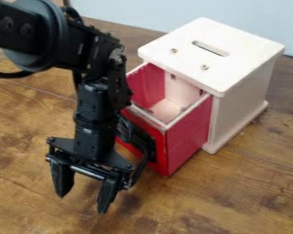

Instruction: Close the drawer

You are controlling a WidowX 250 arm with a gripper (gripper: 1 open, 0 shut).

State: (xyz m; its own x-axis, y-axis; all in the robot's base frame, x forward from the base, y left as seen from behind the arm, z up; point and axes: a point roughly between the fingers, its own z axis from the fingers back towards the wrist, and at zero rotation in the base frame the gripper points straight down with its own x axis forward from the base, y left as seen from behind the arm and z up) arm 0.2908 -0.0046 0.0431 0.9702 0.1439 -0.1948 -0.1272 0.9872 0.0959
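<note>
The end effector (85,186) hangs fingers-down before the open red drawer (174,137), apart from the tabletop (222,201).

Likely a lab, 1 black robot arm (98,101), brown wood-grain tabletop (222,196), pale wall (222,11)

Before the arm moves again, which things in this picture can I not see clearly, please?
- Black loop handle on the red drawer: in the camera view, the black gripper and its arm hide most of it.
- Drawer's floor: partly hidden by the front panel and the pale round object inside.
- Back of the white wooden cabinet: turned away.
- Arm's upper part: cut off by the left edge.
</note>
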